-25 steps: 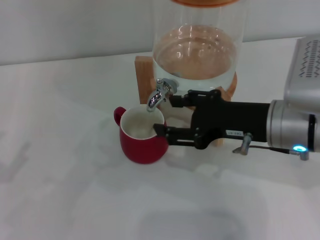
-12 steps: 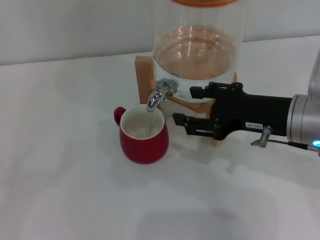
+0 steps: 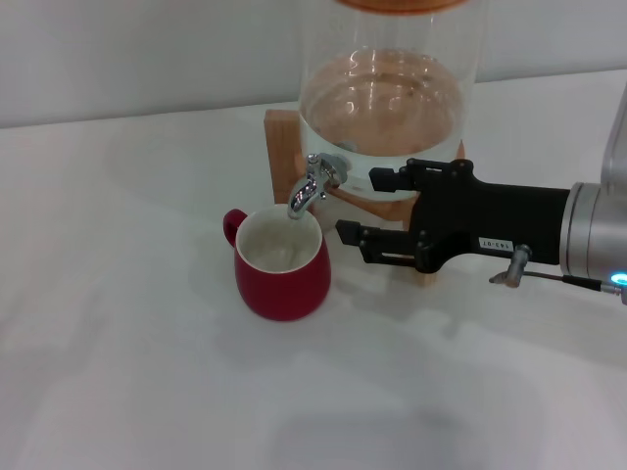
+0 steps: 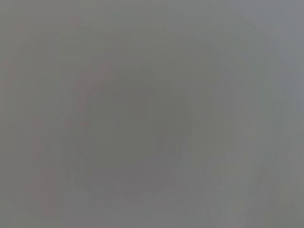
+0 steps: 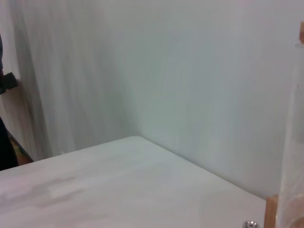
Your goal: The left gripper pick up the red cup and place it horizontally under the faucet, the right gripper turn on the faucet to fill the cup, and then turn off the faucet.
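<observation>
Step in hand, by judgement: cup already placed; faucet work falls to the right arm. Whether filling is pending or finished cannot be told — no stream visible at the spout.

Right gripper: fingers parted, grasping nothing, hovering just beside the faucet on its right, not touching the lever. One finger sits level with the lever, the other lower, near the cup's rim height.

Left gripper: not in head view; its wrist cam shows only a blank grey field.

Red cup: upright on the white table, directly under the spout, handle pointing away to the left. Inside looks cream-white; water level — cannot tell.

Glass dispenser: on a wooden stand, water approx. in its lower part.

Next move calls for: a short approach leftward to the lever w/o bumping cup or stand.
</observation>
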`<state>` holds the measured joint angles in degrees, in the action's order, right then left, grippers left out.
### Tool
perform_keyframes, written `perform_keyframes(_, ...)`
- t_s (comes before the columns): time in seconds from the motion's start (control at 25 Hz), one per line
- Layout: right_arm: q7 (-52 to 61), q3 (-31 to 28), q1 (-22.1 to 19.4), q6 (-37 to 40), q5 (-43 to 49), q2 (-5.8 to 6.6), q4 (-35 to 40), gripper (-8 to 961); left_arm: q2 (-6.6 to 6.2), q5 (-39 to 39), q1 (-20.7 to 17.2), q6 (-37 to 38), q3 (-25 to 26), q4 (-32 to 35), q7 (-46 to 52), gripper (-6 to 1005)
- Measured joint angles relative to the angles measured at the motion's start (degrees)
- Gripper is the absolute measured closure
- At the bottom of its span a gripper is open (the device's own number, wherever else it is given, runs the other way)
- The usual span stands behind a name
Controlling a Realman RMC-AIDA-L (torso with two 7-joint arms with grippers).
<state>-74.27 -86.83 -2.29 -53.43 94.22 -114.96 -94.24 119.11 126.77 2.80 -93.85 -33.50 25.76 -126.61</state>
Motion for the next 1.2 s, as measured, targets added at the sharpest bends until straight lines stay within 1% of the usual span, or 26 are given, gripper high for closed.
perform_keyframes(0.4,0.00,0.00,0.08,-1.12,-0.10,-0.09,0.03,234,-0.06,0.00,0.26,1.81,0.07,0.18,-0.04,216)
perform_keyframes(0.56,-1.19,-0.07,0.10,-3.93,-2.20,-0.07,0.02,234,-0.04,-0.01,0.32,2.33,0.09,0.04,-0.04,216)
perform_keyframes(0.68,-3.14,-0.21,0.08,-7.58,-4.62,-0.12,-0.05,234,-0.02,-0.03,0.45,2.53,0.10,0.03,-0.04,216)
perform_keyframes(0.84,-4.76,1.66,0.05,-8.83,-5.85,-0.23,-0.08,234,-0.02,-0.18,0.92,3.58,0.11,0.01,-0.04,216)
perform_keyframes(0.96,-6.22,5.03,0.10,-7.29,-5.55,-0.30,-0.41,233,-0.02,-0.33,1.46,4.24,0.11,0.01,-0.04,216)
perform_keyframes(1.08,-6.33,9.41,0.10,-2.03,-2.89,-0.27,-1.68,233,-0.02,-0.42,1.68,4.93,0.11,0.04,-0.04,217)
perform_keyframes(1.2,-5.89,11.87,-0.13,1.54,-0.69,-0.25,-3.00,233,-0.02,-0.43,1.75,5.30,0.11,0.25,-0.04,217)
